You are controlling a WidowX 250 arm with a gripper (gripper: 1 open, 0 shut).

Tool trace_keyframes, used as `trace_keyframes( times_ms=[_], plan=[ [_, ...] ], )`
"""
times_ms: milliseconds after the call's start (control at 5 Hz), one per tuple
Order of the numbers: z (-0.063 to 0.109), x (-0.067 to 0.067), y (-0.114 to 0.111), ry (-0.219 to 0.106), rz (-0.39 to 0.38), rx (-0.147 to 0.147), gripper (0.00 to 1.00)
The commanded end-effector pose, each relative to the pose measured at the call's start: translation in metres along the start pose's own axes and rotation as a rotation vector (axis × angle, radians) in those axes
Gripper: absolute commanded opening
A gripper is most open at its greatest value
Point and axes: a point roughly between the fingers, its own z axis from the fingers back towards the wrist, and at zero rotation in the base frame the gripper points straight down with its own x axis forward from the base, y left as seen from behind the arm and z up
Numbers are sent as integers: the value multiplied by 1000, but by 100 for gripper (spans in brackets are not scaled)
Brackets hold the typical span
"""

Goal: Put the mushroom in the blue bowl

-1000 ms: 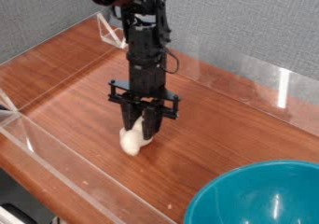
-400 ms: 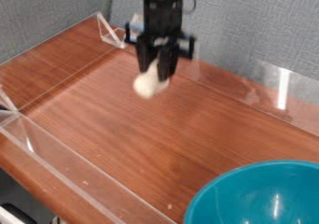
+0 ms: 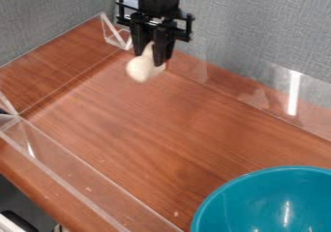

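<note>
My gripper (image 3: pixel 154 54) hangs from the top of the view, pointing down, shut on the mushroom (image 3: pixel 139 69). The mushroom's rounded white bulk shows below the dark fingers; its narrow upper part is held between them. It is held well above the wooden table, near the back left. The blue bowl (image 3: pixel 274 205) sits at the bottom right corner, partly cut off by the frame edge, far from the gripper.
The brown wooden table (image 3: pixel 142 139) is ringed by low clear plastic walls (image 3: pixel 58 163) at the left, front and back. A grey textured wall stands behind.
The gripper has risen from the table with the mushroom and moved toward the back of the table.
</note>
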Motion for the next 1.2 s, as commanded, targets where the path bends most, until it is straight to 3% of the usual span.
trace_keyframes(
  times_ms=[0, 600, 1000],
  plan=[
    [3, 12, 4, -35, -8, 20, 0],
    [-30, 11, -1, 10, -54, 40, 0],
    [-46, 18, 0, 31, -72, 47, 0]
  ],
)
